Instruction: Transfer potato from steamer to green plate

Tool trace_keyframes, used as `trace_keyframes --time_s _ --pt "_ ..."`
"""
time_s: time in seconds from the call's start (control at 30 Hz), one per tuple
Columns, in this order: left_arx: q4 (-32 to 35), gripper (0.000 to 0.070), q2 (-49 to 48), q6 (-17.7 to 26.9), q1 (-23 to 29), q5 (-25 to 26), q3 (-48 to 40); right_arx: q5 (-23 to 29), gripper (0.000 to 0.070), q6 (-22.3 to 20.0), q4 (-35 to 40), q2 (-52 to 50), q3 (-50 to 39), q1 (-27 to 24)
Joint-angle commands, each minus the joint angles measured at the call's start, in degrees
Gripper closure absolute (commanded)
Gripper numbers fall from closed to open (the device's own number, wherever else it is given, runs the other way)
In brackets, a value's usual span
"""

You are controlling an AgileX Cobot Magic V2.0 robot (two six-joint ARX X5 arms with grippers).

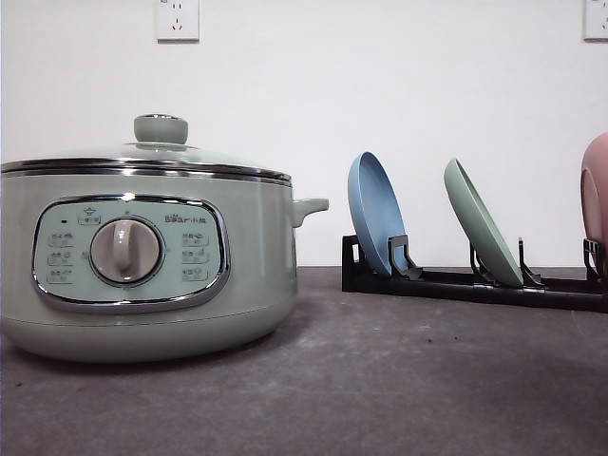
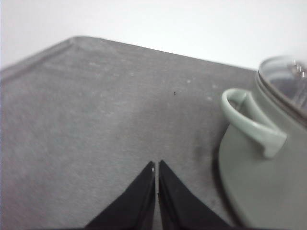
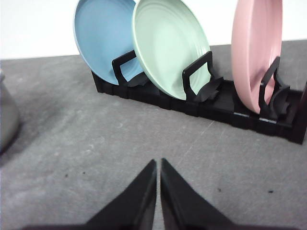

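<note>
The pale green steamer (image 1: 142, 256) stands at the left of the table with its knobbed glass lid (image 1: 160, 128) on, so the potato is hidden. The green plate (image 1: 480, 223) leans on edge in a black rack (image 1: 456, 282) at the right, between a blue plate (image 1: 378, 214) and a pink plate (image 1: 596, 204). In the left wrist view my left gripper (image 2: 156, 165) is shut and holds nothing, over bare table beside the steamer's side handle (image 2: 249, 122). In the right wrist view my right gripper (image 3: 158, 163) is shut and holds nothing, a short way in front of the green plate (image 3: 170, 48).
The grey table (image 1: 399, 380) stretches between steamer and rack. A white wall with outlets (image 1: 177, 19) stands behind. The table's far edge and corner (image 2: 72, 40) show in the left wrist view.
</note>
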Motion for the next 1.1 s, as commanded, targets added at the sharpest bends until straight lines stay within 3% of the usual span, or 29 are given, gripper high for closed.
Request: trace_keyframes --time_s 0.0,0.2,0.43,0.83,1.07 --pt "-0.3 0.0699 -0.1 -8.1 0.0 -0.1 -1.1 0.1 0.0699 4.7 -0.3 -0.2 -0.3 0.1" --pt "-0.4 0.0699 -0.1 -11.9 0.0 0.8 -0.6 0.0 0.0699 8.7 0.0 -0.2 -0.2 0.1" --pt "-0.9 0.0698 0.0 -12.4 0.0 5.9 3.3 0.1 0.0699 13.1 -0.1 -0.2 1.6 0.1" --pt "-7.0 0.0698 6.5 -11.6 0.0 9.3 18.2 0.1 0.0699 12.2 -3.3 2.8 15.4 0.1" --pt "-13.2 0.0698 16.7 -6.0 0.0 15.0 30.3 0.1 0.0699 6.2 -10.9 11.4 28.2 0.1"
